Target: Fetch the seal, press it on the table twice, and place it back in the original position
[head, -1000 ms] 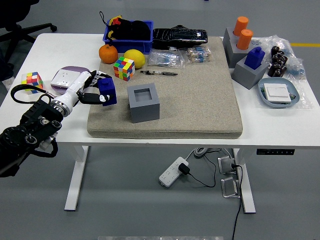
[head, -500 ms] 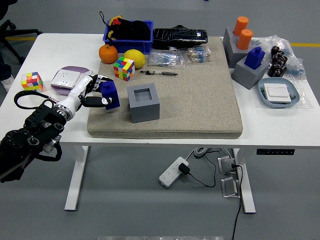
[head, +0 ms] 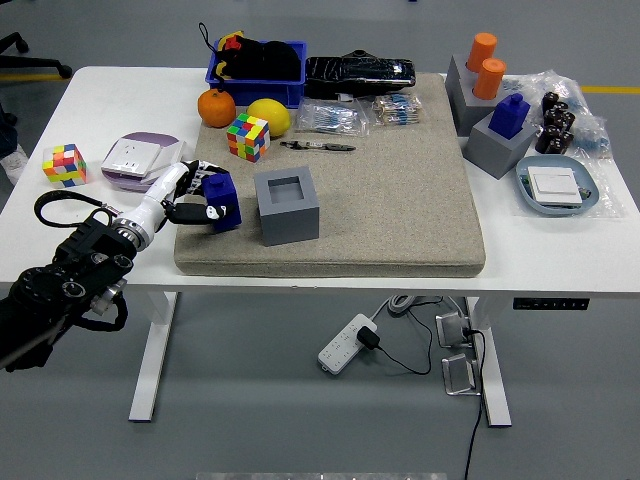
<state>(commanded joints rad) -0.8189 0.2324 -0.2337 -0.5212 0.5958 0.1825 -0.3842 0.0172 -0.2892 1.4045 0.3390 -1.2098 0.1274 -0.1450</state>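
Seal: small dark blue plastic stamp block [head: 222,198], held over the left edge of the mat, just left of the grey holder; I cannot tell if its bottom touches the mat.
Left robot hand: white and black robot hand [head: 194,197] with fingers wrapped around the blue seal, holding it tight; its black arm comes in from the lower left corner.
Holder: grey square block with a square hole on top [head: 287,205], sitting on the mat, its hole bare.
Mat: big beige felt mat [head: 400,200] lying over the middle of the desk.
Desk: white desk [head: 60,225] with everything on it.
Near the hand: round purple and white dish with a white socket block [head: 135,158], just behind the hand; a small bright puzzle cube [head: 62,164] sits left of it.
Back of mat: second colourful puzzle cube [head: 248,136], an orange fruit [head: 216,107] and a yellow lemon [head: 269,117], close together.
Back row: blue plastic bin with black things inside [head: 256,68], shiny black pouch [head: 359,72], clear bags of small parts [head: 360,115], and a thin dark pen-like tool [head: 318,146].
Right side: another blue seal in a grey holder [head: 505,133], two orange cylinders in a grey stand [head: 481,62], and a pale blue tray with a white square [head: 557,188].
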